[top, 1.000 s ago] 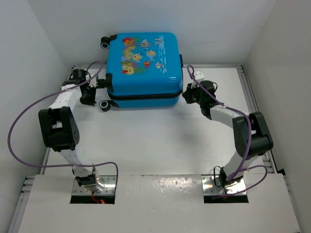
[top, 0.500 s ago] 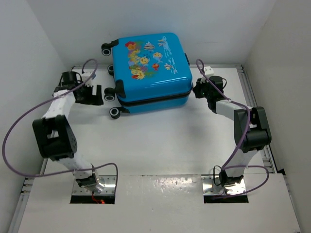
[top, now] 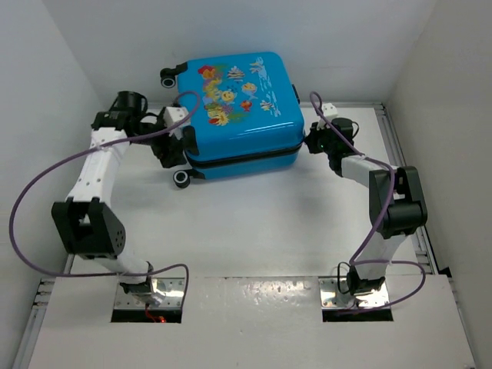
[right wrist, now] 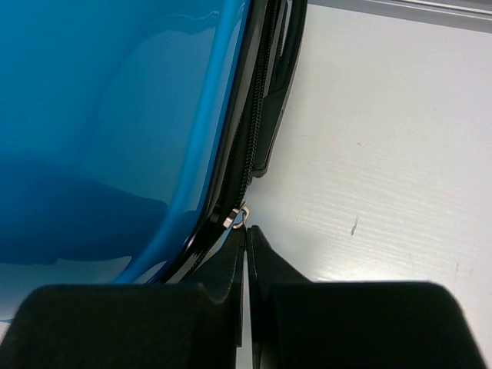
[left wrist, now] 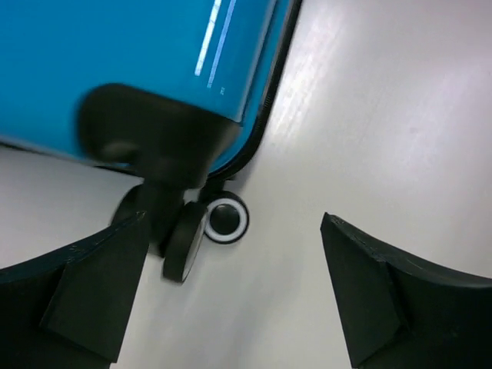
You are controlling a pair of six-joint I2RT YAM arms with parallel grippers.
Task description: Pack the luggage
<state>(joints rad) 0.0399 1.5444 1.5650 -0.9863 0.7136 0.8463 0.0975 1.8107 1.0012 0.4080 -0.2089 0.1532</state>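
Left end effector (left wrist: pixel 233 217) now nearer luggage (top: pixel 238 100) wheel (top: pixel 181 178) (agape, empty); right end effector (right wrist: pixel 246 232) closed against zipper (right wrist: pixel 250 146)

A: Where does the overhead view sit?
B: High above and behind both arm bases (top: pixel 146 290), facing down on the whole white counter (top: pixel 254 223), luggage (top: pixel 238 108) at its far side.
A: And the wrist views?
B: Very close. The left looks past the left hand (left wrist: pixel 233 227) at a luggage wheel (left wrist: pixel 225 219); the right, past the right hand (right wrist: pixel 246 238), along the zipper (right wrist: pixel 250 146). Both spots show from overhead.
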